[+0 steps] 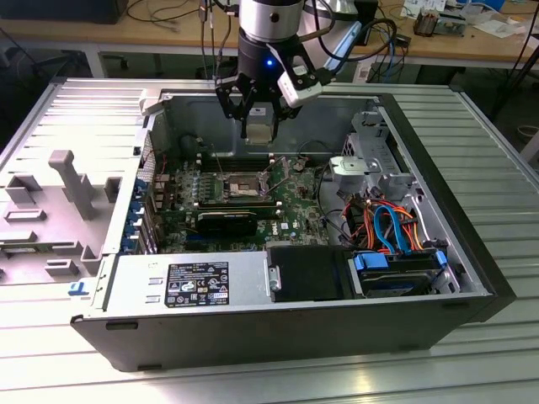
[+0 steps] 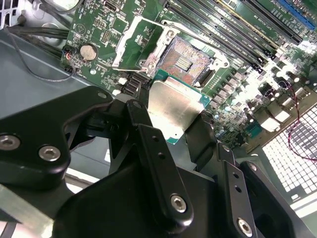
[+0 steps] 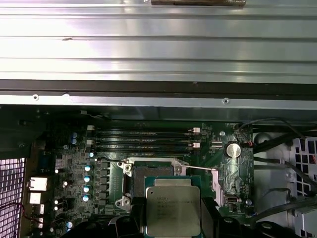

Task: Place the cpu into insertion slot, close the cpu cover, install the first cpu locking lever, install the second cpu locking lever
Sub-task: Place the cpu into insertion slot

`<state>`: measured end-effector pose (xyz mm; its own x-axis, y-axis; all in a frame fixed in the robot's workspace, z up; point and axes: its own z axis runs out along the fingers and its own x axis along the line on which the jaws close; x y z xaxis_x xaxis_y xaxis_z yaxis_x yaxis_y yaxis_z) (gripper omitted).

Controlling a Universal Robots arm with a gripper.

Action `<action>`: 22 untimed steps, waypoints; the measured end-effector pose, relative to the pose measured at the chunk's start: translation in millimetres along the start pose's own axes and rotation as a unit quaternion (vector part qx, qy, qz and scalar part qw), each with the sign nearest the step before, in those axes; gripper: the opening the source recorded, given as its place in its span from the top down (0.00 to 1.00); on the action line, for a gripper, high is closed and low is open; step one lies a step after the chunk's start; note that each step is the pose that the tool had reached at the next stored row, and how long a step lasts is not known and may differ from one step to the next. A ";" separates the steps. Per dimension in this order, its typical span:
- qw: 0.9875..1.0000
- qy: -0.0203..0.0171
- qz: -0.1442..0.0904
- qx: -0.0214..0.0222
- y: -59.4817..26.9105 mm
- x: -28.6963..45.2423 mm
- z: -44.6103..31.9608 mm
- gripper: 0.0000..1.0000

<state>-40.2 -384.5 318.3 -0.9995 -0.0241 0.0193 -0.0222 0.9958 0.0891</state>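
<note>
The gripper is clamped on the cpu, with a black finger pressed against each of two opposite edges. The cpu is a flat square chip with a dull silver-grey metal lid and a thin green border. Its lid catches the light in both wrist views.

In the exterior view the gripper holds the chip in the air, well above the motherboard inside the open computer case. The insertion slot lies below it, a square socket with a dark centre and a silver rim, and it is empty. The cpu cover, a thin silver frame with a square window, is swung open beside the socket.

There is one cpu, one socket, one cover and one round coin battery. A bank of long black memory slots lies just beside the socket, but I cannot count the slots for certain.
</note>
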 end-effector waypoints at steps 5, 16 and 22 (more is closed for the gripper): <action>1.000 0.000 0.000 0.000 -0.3 1.0 2.3 0.46; 1.000 0.000 0.000 0.000 -3.4 5.6 8.9 0.46; 1.000 0.000 0.000 0.000 -5.7 6.3 16.2 0.46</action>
<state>-46.7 -388.9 301.8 -0.9995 -0.0241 0.0193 -0.0223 0.9958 0.0890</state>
